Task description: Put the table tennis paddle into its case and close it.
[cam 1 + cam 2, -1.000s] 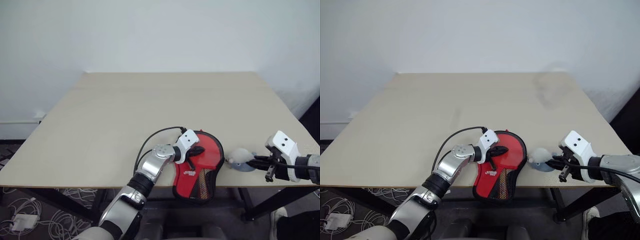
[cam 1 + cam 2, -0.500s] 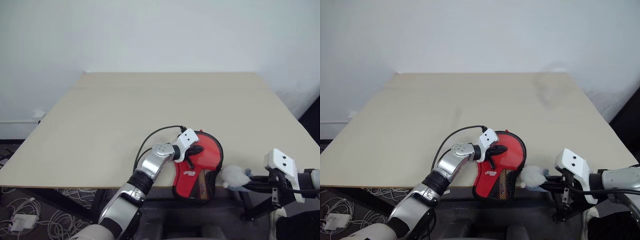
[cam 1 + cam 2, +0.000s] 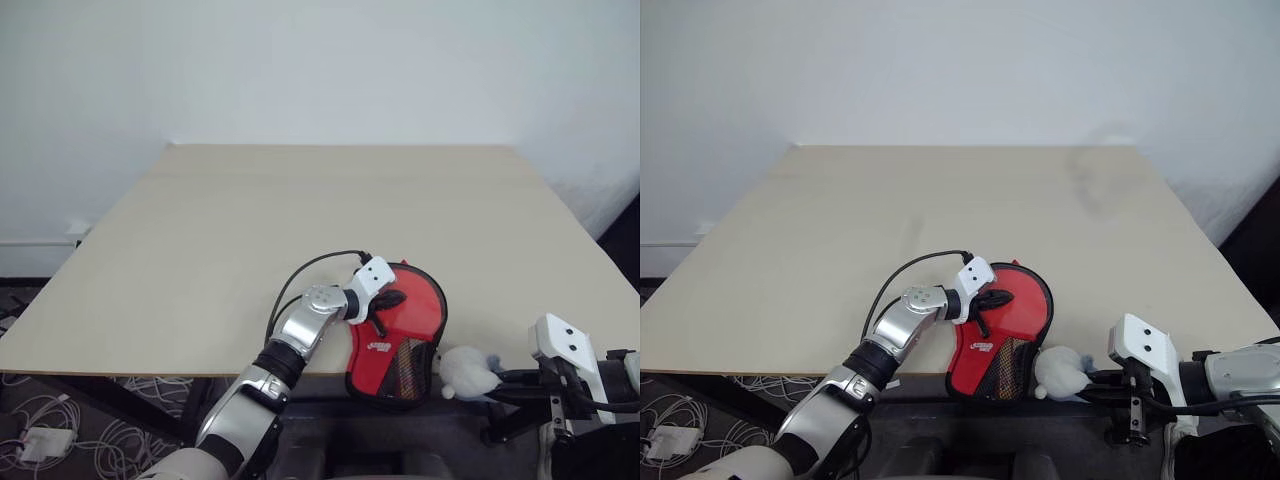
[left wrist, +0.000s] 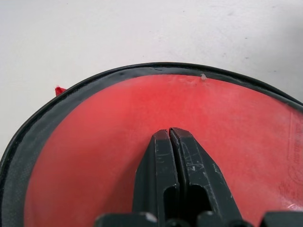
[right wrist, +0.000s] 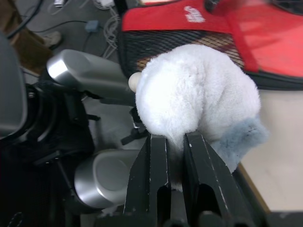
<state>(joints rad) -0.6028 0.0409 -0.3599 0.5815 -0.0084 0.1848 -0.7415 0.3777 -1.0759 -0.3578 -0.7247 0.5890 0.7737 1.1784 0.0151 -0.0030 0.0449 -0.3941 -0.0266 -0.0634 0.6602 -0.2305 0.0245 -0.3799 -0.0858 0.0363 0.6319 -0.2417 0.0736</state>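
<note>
Paddle [image 3: 405, 310] inside case [image 3: 398, 385] at table [image 3: 300, 220] near edge | left gripper [image 4: 169, 137] shut, pressing case top | right gripper [image 5: 173, 142] pinching white plush pom [image 5: 199, 101], likely the zip pull | zip apparently unfinished

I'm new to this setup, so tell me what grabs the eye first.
The red paddle in its case lies at the table's near edge, with the shut left gripper pressing down on it. Just right of it, off the table edge, the right gripper holds a fluffy white plush toy.
</note>
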